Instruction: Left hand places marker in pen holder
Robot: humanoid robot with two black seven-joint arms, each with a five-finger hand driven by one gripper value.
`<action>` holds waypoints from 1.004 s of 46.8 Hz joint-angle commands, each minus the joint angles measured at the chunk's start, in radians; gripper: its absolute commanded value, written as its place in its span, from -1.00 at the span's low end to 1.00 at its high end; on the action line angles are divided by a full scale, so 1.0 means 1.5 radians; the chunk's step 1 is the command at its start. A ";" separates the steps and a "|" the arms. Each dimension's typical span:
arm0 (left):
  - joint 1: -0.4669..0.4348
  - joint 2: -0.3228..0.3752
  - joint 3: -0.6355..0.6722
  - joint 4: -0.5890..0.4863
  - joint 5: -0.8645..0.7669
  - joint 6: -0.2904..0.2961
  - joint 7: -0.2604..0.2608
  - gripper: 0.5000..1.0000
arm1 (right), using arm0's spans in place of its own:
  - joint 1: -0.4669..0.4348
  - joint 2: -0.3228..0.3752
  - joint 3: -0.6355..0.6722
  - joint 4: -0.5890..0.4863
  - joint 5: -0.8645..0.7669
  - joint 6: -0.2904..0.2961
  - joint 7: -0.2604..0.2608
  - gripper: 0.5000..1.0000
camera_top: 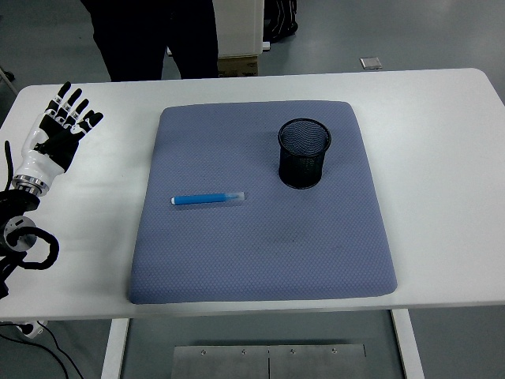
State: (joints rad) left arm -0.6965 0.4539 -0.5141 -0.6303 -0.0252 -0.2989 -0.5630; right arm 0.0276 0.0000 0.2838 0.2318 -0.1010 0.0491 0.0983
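Note:
A blue marker [207, 198] with a clear cap lies flat on the blue-grey mat [260, 260], left of centre, pointing left to right. A black mesh pen holder [304, 153] stands upright on the mat's far right part, and I see nothing in it. My left hand [61, 126] is over the table's far left, well left of the mat, with its fingers spread and holding nothing. It is apart from the marker. The right arm is out of view.
The white table [442, 158] carries the mat in its middle. A person in dark trousers [158, 35] stands behind the far edge. A cardboard box [238, 63] sits on the floor behind the table.

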 commanded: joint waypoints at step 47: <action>-0.002 0.004 -0.009 -0.003 0.007 -0.016 -0.004 1.00 | 0.000 0.000 0.000 0.000 0.000 0.000 0.000 1.00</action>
State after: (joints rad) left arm -0.6983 0.4575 -0.5309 -0.6360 -0.0224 -0.3148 -0.5639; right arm 0.0276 0.0000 0.2838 0.2322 -0.1009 0.0491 0.0983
